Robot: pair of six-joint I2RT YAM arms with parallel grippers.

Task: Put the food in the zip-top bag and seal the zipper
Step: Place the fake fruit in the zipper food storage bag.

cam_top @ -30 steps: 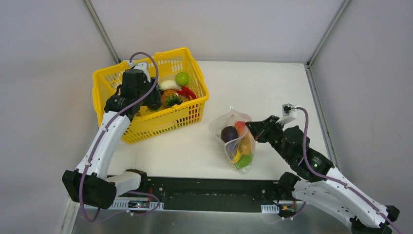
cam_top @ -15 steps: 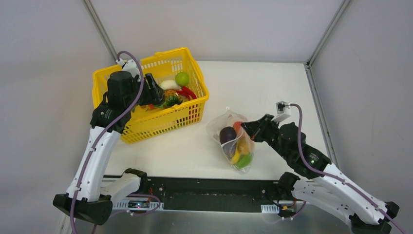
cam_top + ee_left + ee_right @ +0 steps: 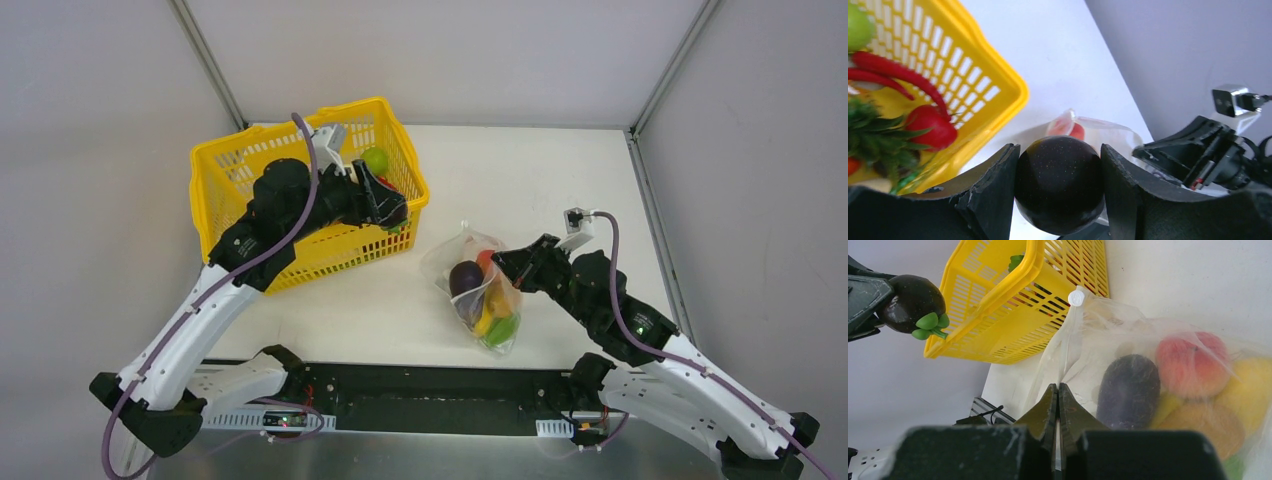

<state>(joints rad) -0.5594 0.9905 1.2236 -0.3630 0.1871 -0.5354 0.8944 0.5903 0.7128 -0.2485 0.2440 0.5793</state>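
Bag [image 3: 478, 245]: held upright by the right gripper between basket [image 3: 230, 165] and right arm, near the basket but not touching it. Crumpled empty end points up, with a small white knob [image 3: 1077, 296] at its corner; full end points down.

Inside: eggplant [image 3: 1128, 390] lying lengthwise along the bag, red fruit [image 3: 1190, 365] just beside it, yellow pieces [image 3: 1248, 385], and a green piece [image 3: 503, 330] at the lower end.

Right gripper [image 3: 1058, 390]: fingers pressed together, pinching the bag's film at its right edge.

Left gripper [image 3: 388, 207]: half spread, clamps a dark round fruit [image 3: 1059, 190] above the basket's right wall; green stem leaves point down.

In the basket: green fruit [image 3: 375, 160], red chillies [image 3: 893, 75].
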